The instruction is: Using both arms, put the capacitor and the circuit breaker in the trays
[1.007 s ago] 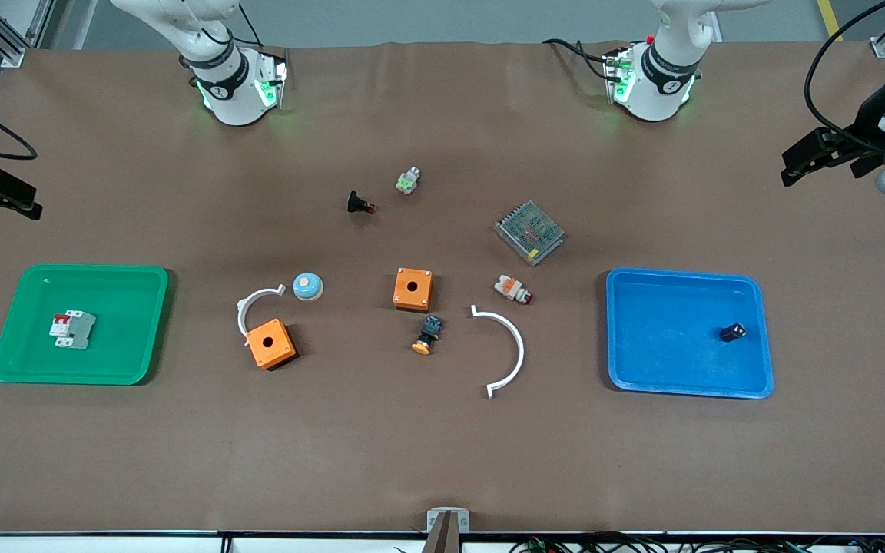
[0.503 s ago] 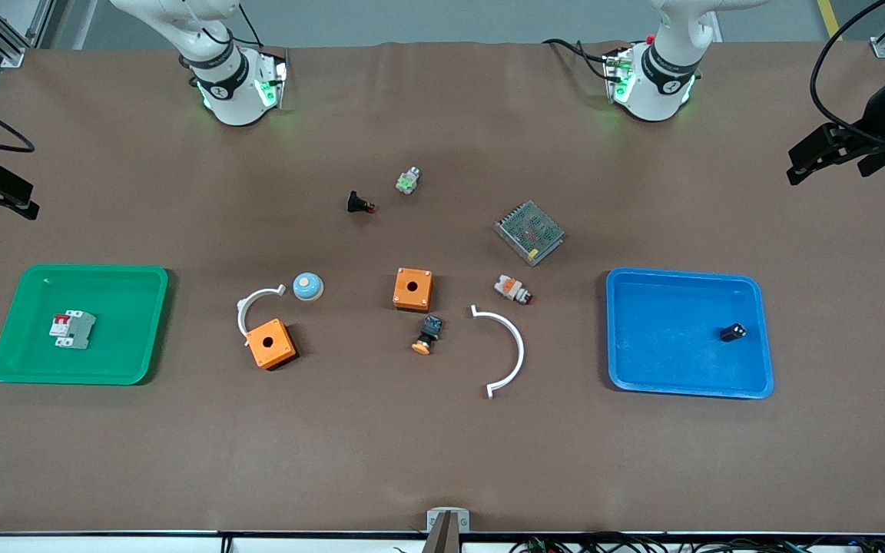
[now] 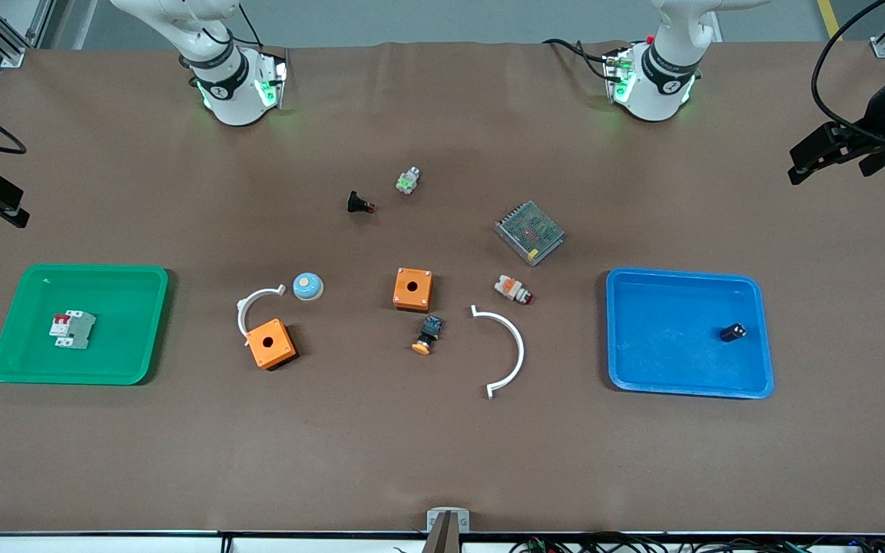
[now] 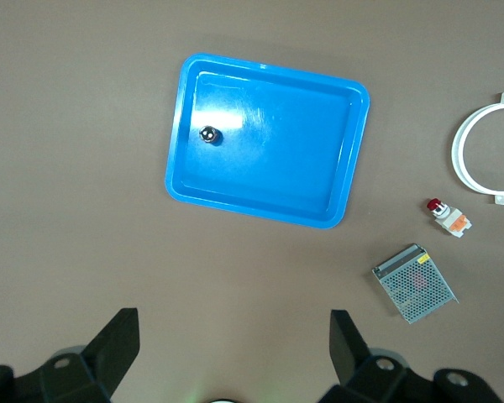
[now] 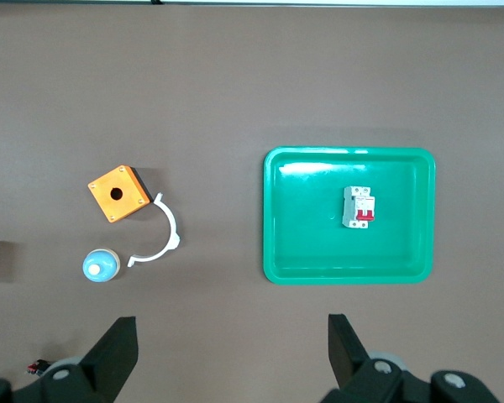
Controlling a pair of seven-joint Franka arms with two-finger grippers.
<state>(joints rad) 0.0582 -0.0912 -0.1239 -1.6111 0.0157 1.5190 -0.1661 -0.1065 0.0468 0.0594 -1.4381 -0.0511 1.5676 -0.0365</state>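
The capacitor [image 3: 733, 332], a tiny black cylinder, lies in the blue tray [image 3: 642, 376] at the left arm's end of the table; it also shows in the left wrist view [image 4: 208, 134]. The circuit breaker [image 3: 72, 329], white-grey with red levers, lies in the green tray [image 3: 135, 322] at the right arm's end; it also shows in the right wrist view [image 5: 359, 206]. My left gripper [image 3: 796, 165] is open and empty, high over bare table beside the blue tray [image 4: 235, 336]. My right gripper [image 3: 12, 209] [image 5: 233, 340] is open and empty, high over bare table beside the green tray.
Mid-table lie two orange boxes [image 3: 412, 289] [image 3: 270, 343], two white arc pieces [image 3: 512, 349] [image 3: 252, 302], a blue dome [image 3: 308, 286], a metal mesh box [image 3: 529, 232], a white-and-orange button [image 3: 512, 289], a black-and-blue button [image 3: 429, 333], a black button [image 3: 359, 203] and a green-lit part [image 3: 408, 181].
My right gripper has drifted slightly outward toward its end of the table. The capacitor and circuit breaker have not moved.
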